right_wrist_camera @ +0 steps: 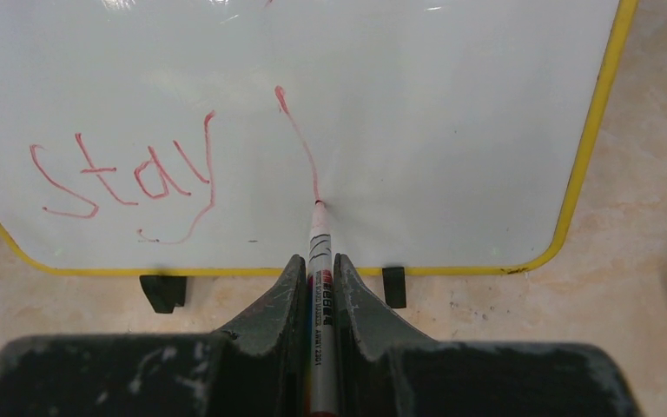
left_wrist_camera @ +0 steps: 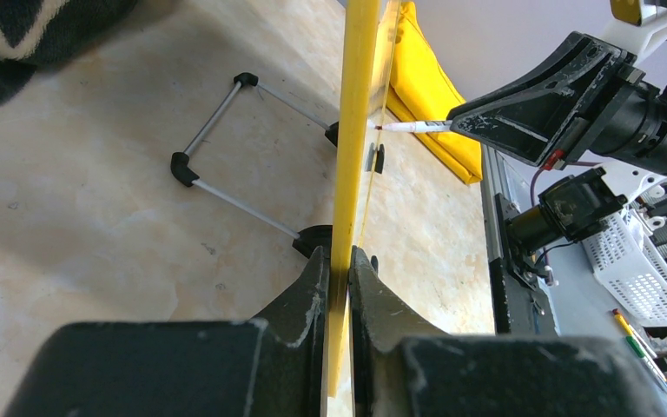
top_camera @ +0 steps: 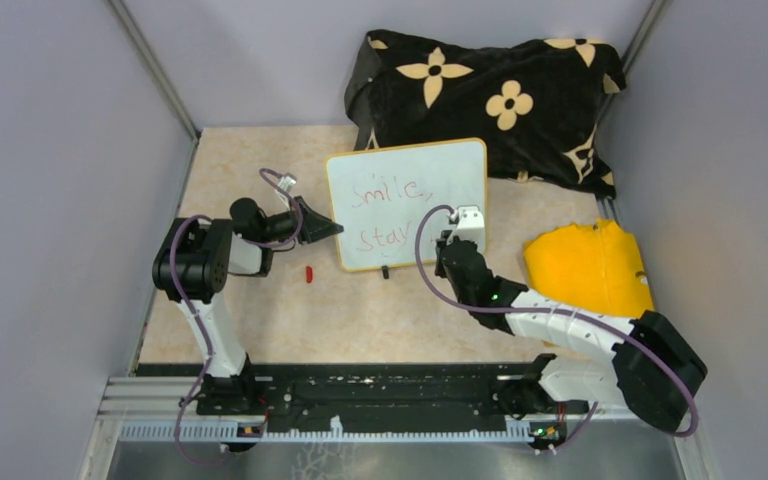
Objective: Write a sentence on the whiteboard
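The whiteboard (top_camera: 407, 200) stands near the middle of the table, just in front of the black cloth, its face turned toward the arms. It is a glossy white rectangle with rounded corners and a thin yellow-orange frame. Two small black clip feet (right_wrist_camera: 163, 291) under its lower edge rest on the table. Behind it, the left wrist view shows a stand (left_wrist_camera: 211, 122) of slim metal rods joined by black corner pieces.

The sentence (right_wrist_camera: 139, 178) is thin red handwriting in two lines: "Smile," above and "stay" below. A long slanted red stroke runs to the right of "stay".

The right gripper (right_wrist_camera: 317, 261) has its dark, scuffed fingers pressed on the barrel of a slim white marker (right_wrist_camera: 319, 234). The marker's tip touches the board at the lower end of that stroke.

The left gripper (left_wrist_camera: 339, 256) pinches the left edge of the board's frame between its two fingers.

A small red cap (top_camera: 308, 273) lies on the table just left of the board's lower corner. The table (top_camera: 360, 310) is a beige, speckled, stone-like surface. The black cloth (top_camera: 500, 95) is soft and plush, with cream flower shapes. A crumpled yellow cloth (top_camera: 590, 265) lies to the right of the board, near the right arm
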Controlling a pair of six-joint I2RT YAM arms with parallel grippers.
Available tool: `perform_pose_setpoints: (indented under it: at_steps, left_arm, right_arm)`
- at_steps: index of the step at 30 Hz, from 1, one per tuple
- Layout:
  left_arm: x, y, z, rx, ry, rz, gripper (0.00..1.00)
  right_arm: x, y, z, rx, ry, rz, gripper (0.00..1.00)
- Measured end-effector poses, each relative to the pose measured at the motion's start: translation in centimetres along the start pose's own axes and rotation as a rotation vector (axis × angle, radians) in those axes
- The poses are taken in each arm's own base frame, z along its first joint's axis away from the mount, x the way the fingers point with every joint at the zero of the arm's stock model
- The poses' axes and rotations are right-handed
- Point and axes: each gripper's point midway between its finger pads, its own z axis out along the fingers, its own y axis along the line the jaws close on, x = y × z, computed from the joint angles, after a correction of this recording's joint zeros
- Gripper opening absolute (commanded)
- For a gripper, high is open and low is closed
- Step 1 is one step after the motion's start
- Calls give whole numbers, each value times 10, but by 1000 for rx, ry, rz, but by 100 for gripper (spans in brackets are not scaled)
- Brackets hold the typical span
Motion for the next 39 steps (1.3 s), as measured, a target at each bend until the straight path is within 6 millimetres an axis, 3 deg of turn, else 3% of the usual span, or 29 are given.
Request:
perform_pose_setpoints:
  at_steps: [8,17,21,39]
  left_arm:
    - [0,0,0,1,0,0,4]
    - [0,0,0,1,0,0,4]
    - [0,0,0,1,0,0,4]
    - [0,0,0,0,1,2,5]
  right_arm:
    - [-1,-3,-5,3,8,9,0]
    - [-46,4,-15,-20,-88,43,0]
    - [-57,4,-13,-14,-106,47,0]
    - [-48,-1,-1,21,-80,31,0]
